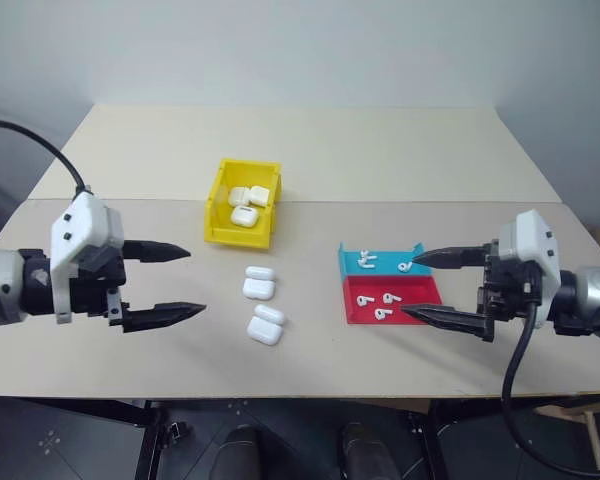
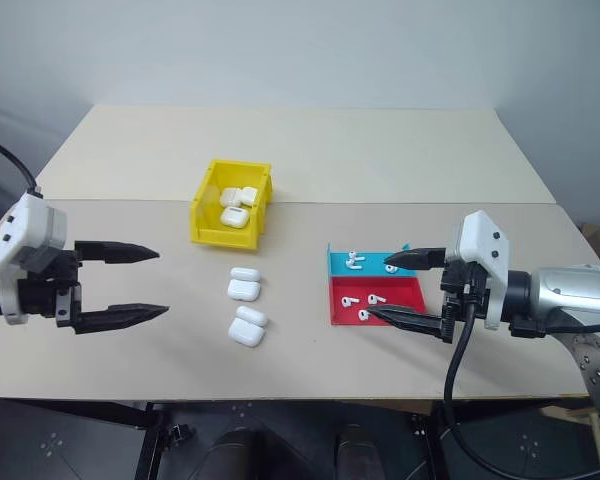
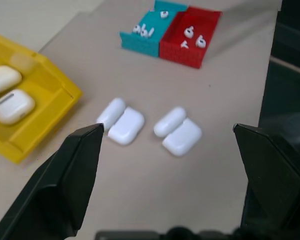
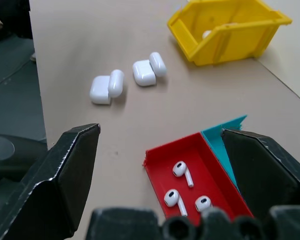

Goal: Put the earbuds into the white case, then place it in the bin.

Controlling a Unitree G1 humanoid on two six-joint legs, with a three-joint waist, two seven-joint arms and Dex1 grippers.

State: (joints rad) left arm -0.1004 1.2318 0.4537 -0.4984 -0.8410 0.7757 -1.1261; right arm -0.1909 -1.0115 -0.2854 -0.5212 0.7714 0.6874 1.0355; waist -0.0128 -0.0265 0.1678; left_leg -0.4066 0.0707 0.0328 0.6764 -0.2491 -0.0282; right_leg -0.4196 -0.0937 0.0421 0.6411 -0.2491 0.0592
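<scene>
- The left claw (image 1: pixel 165 283) hangs above the table (image 1: pixel 310 150) on the robot's left, jaws spread wide, holding nothing.
- The right claw (image 1: pixel 413 285) hovers over the trays on the robot's right, also fully spread and empty.
- Two white cases lie open, lids flipped back, in the middle of the table: the farther open case (image 1: pixel 259 284) just in front of the yellow bin (image 1: pixel 218 205), and the nearer open case (image 1: pixel 266 325) just beside it, toward the robot.
- The yellow bin already holds several closed cases (image 1: pixel 246 204).
- Loose earbuds lie in the two shallow trays, which touch side by side: three in the red tray (image 4: pixel 162 172), a few more in the blue tray (image 1: pixel 352 262).
- The task looks to be at its start for this case: no earbud is picked up yet.
- The right claw is best placed for the pick. I would lower it onto one earbud in the red tray (image 4: pixel 181 171), with the fingers set across the stem rather than the glossy bulb, which would likely slip.
- Close gently; the buds are tiny and could flick out over the low tray wall.
- The left claw could steady the nearer open case by its body so it does not skid as a bud is seated.
- Keep the lid side clear, and drop the bud stem-first into its well.
</scene>
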